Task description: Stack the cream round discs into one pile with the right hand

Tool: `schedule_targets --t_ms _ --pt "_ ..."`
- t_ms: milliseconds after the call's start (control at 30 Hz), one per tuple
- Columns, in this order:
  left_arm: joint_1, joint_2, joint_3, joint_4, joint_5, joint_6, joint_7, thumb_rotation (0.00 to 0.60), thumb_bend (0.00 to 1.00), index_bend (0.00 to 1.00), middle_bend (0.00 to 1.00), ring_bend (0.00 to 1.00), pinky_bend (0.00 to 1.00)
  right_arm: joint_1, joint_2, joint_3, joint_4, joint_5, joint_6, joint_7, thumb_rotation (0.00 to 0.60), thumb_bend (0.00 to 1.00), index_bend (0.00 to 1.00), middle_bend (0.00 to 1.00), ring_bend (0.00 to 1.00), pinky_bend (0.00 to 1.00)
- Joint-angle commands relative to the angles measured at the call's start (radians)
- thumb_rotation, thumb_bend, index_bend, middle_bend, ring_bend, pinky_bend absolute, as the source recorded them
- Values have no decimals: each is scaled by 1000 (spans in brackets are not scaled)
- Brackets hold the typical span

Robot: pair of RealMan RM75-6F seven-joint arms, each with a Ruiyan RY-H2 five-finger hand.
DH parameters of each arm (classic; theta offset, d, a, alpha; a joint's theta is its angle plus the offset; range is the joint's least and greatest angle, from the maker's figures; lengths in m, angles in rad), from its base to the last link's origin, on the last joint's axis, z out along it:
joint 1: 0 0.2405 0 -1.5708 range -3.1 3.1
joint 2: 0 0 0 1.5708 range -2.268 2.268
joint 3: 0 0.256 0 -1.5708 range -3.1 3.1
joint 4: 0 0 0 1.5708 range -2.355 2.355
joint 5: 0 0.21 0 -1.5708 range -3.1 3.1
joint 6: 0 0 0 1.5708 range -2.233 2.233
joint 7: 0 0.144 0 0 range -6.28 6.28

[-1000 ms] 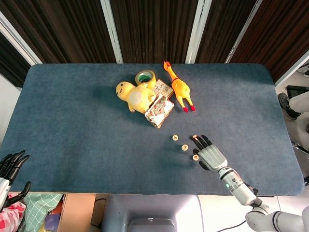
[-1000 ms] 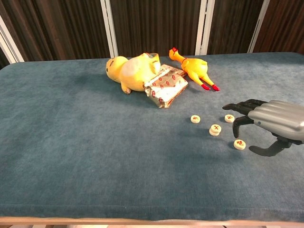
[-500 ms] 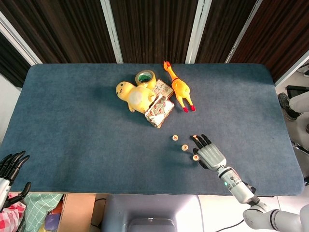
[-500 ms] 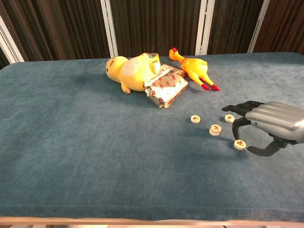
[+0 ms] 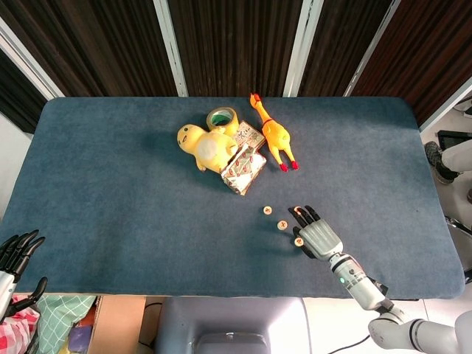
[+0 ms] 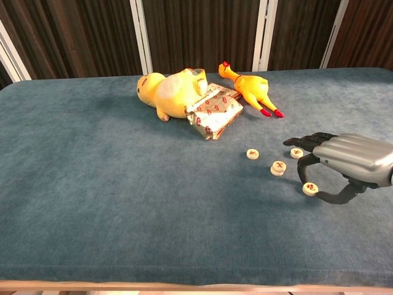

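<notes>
Several cream round discs with red marks lie on the blue table: one (image 6: 252,153), two stacked, one (image 6: 297,152) under the fingertips, and one nearest me (image 6: 311,188). In the head view they are at disc (image 5: 268,210), disc (image 5: 282,225), disc (image 5: 298,210) and disc (image 5: 299,240). My right hand (image 6: 347,161) (image 5: 317,232) hovers low over the two rightmost discs, fingers spread and curved, with a finger and the thumb bracketing the nearest disc. It holds nothing. My left hand (image 5: 18,254) hangs off the table's front left corner, fingers apart.
Behind the discs lie a yellow plush duck (image 6: 166,92), a foil snack packet (image 6: 213,109), a rubber chicken (image 6: 252,89), a tape roll (image 5: 221,118) and a small box (image 5: 251,136). The table's front edge (image 6: 184,279) runs close to the hand.
My right hand has crept a little left and lower, so its finger and thumb now sit closer around the nearest disc. The discs and my left hand have not moved.
</notes>
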Motion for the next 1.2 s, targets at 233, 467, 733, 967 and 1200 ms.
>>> schedule_targets --t_ms 233,467,733,967,1200 --pt "0 0 0 -1 3 2 1 600 442 0 0 0 74 -7 19 16 -31 -24 52 20 600 479 618 17 0 0" --pt "0 -1 0 -2 0 -1 5 600 442 0 0 0 74 22 24 68 -57 8 34 24 600 480 617 17 0 0" --pt "-1 -1 0 -4 1 -2 12 600 442 0 0 0 74 70 -10 122 -46 85 -33 -18 600 480 617 17 0 0" --pt "0 -1 -1 -3 -4 -1 5 600 442 0 0 0 74 91 -43 131 -21 124 -62 -50 600 480 614 17 0 0" --pt "0 0 -2 -2 -4 -1 1 600 442 0 0 0 74 101 -62 133 -5 149 -71 -70 600 479 608 17 0 0"
